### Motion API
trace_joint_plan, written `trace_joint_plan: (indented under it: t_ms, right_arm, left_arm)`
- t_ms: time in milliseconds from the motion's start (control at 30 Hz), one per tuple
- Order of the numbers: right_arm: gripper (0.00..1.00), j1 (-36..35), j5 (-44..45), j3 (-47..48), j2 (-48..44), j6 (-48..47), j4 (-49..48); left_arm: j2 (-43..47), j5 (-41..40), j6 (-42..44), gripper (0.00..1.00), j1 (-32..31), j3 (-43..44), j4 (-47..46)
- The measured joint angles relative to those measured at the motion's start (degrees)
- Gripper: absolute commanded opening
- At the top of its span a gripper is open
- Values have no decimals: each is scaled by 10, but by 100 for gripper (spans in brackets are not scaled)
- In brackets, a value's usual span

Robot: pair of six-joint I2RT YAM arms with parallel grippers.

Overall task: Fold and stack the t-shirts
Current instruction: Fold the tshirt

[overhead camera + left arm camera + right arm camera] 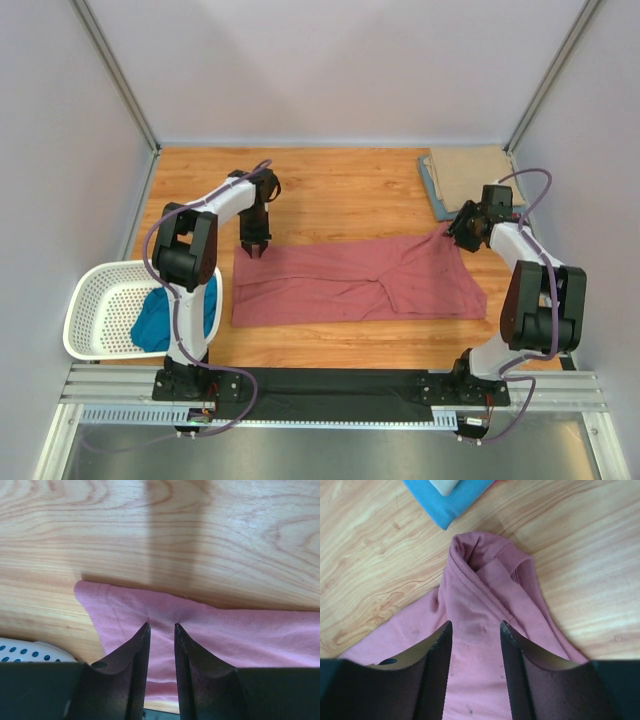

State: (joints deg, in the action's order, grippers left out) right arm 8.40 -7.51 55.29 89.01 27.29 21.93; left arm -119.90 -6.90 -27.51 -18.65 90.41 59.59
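Where the wooden worktop (340,190) is widest, the rose-red t-shirt (350,280) is laid out flat, stretched from left to right between the two arms. It is judged to be light, limp and thin. No shape will be held once it is lifted, and unsupported cloth can be expected to sag and drag on the smooth wood. A hold is best taken at the two far corners, with every layer pinched together, so that the fold is carried evenly.

At the near left, the white basket (95,300) is set with a teal t-shirt (155,322) crumpled inside it. At the far right corner, a folded tan t-shirt (470,175) is stacked on a folded blue t-shirt (432,190).

Both arms are reached forward and bent down at the wrist. The left gripper (161,626) is pointed steeply down at the far left corner, its tips set on the cloth just inside the edge and only slightly parted. A small pucker is seen at the tips, yet nothing is clamped. The right gripper (476,625) is lowered over the far right corner, where the cloth is bunched into a raised fold. Its fingers are spread wider and nothing is held.
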Motion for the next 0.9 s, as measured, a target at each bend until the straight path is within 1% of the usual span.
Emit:
trace_joint_plan:
  t_ms: [167,467,733,800,833,867,900]
  right_arm:
    - [42,7,-35,13,38,-32,1]
    - [40,21,-35,14,57,-63,2]
    - [36,27,-43,10,80,-73,-3]
    - [32,27,-47,9,82,-75,-4]
    - [28,27,-48,9,84,-76,-5]
    - [18,28,-49,9,85,-76,-5]
    - [12,28,-49,9,85,-77,-6]
  left_arm:
    - [0,-8,6,33,0,2,5]
    - [0,-14,8,33,0,12,10]
    - [0,-16,8,33,0,12,10]
    - [0,-17,8,33,0,12,10]
    - [0,-19,8,33,0,12,10]
    - [0,-19,8,33,0,12,10]
    - [-1,-21,8,33,0,12,10]
